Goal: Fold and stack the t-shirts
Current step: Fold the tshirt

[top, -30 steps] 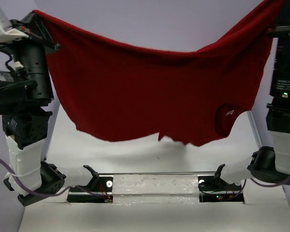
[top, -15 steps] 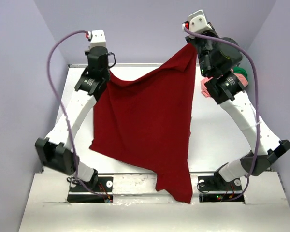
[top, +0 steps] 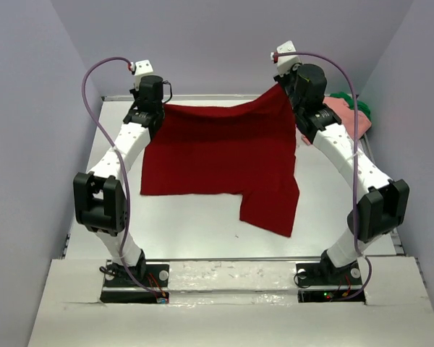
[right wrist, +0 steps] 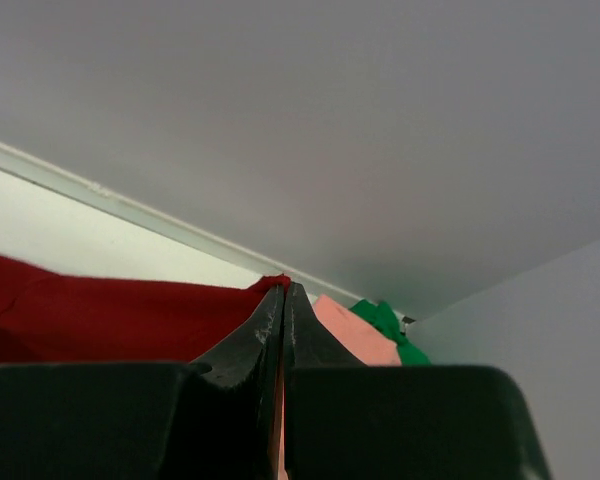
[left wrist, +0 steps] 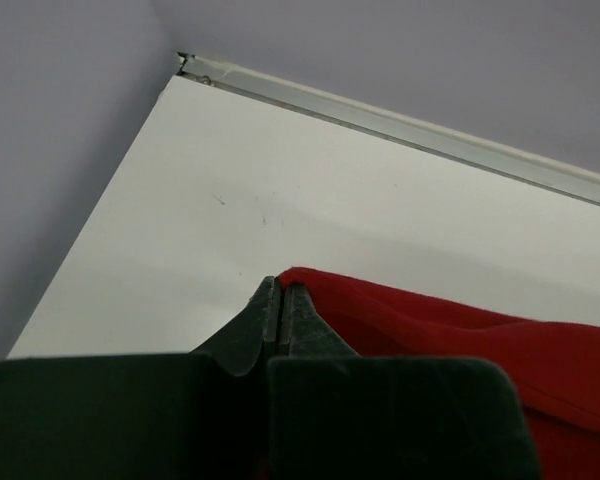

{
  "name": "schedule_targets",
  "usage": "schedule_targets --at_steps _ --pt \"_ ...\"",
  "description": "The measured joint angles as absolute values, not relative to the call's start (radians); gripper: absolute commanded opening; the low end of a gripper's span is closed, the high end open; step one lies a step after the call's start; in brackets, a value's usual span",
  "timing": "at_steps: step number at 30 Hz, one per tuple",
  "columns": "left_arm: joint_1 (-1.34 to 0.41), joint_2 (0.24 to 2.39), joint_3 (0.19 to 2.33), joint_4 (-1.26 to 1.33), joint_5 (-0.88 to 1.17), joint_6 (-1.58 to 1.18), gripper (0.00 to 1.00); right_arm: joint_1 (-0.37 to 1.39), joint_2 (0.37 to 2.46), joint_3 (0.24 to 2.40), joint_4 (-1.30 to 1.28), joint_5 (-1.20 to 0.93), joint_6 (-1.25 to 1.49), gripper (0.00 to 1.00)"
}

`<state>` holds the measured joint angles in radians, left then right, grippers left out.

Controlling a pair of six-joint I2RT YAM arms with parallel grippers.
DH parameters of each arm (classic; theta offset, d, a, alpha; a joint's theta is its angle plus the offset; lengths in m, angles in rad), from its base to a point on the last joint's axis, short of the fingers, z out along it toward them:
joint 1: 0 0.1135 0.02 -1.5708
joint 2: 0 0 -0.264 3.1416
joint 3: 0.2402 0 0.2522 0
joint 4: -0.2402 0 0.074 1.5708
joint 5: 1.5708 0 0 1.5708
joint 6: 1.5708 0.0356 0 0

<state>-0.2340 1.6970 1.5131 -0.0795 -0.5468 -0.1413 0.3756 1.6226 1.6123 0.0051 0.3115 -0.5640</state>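
**Red shirt strung between both grippers at the far edge**

The dark red t-shirt (top: 217,155) lay spread over the far half of the table (top: 188,225). Its long axis ran left to right, and one flap trailed toward the near right. We had the left gripper (left wrist: 280,292) pinched shut on its far-left corner and the right gripper (right wrist: 283,292) pinched shut on its far-right corner, which seemed to be held well above the surface. Open room lay on the near side. The salmon pink t-shirt (top: 345,114) and green t-shirt (top: 345,96) crowded the far-right corner, just beside the right gripper.
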Motion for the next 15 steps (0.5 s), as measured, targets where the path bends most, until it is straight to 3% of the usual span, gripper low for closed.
schedule_targets --at_steps 15 --pt "-0.234 1.877 1.514 -0.019 -0.482 -0.192 0.0 0.296 1.829 1.616 -0.027 0.2 -0.485 0.0"
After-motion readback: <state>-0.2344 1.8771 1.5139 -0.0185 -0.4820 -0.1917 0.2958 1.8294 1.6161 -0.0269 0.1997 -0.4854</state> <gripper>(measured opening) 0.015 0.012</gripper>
